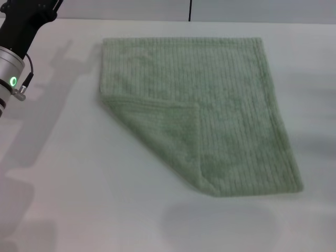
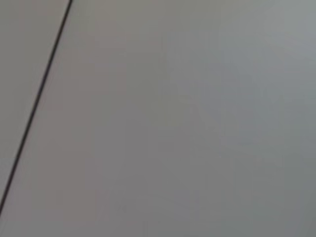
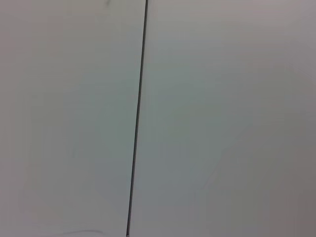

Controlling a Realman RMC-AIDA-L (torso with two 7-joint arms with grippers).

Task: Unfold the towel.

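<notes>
Lying towel (image 1: 210,110), corner seemingly folded.

Bare white table (image 1: 79,173) on every side of the towel (image 1: 231,105): wide open strips to left and right, a broad band along the near edge, a narrower one at the far edge below the wall. Nothing standing on the surface. Only raised spot on the cloth: the near-left corner folded over (image 1: 168,136), lying as a flat triangle. Left arm (image 1: 16,47) up at the far-left corner, well apart from the towel, blocking only that corner. Wrist views: plain pale surface with one thin dark seam (image 3: 138,118).
</notes>
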